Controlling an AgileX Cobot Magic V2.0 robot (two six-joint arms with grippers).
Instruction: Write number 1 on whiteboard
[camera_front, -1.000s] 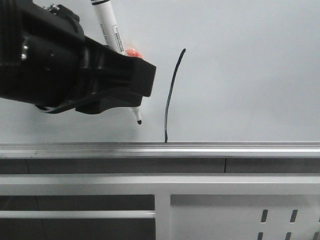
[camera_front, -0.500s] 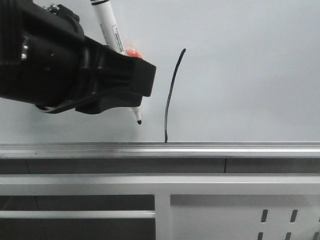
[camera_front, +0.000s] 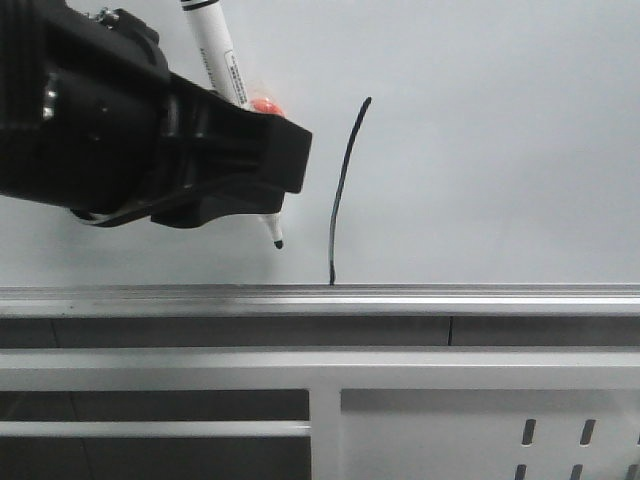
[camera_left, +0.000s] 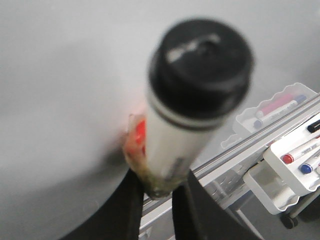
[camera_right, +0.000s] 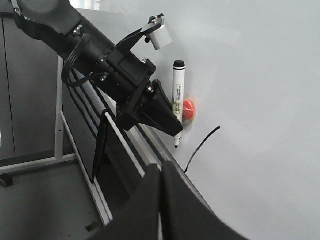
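Marker pen top cut off by front view's edge, midsection hidden behind left gripper, cap end blurred in left wrist view, label print unreadable.

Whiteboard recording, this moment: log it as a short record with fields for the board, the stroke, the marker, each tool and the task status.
board: whiteboard, pale and glossy, silver rail along its lower edge
stroke: number 1, thin black line, nearly vertical, top leaning right, foot reaching the rail
marker: white marker with black tip, tip off the stroke, to its left
left tool: shut on the marker
right tool: shut, holding nothing, away from the board
side items: trays of spare markers in the left wrist view
status: stroke appears drawn
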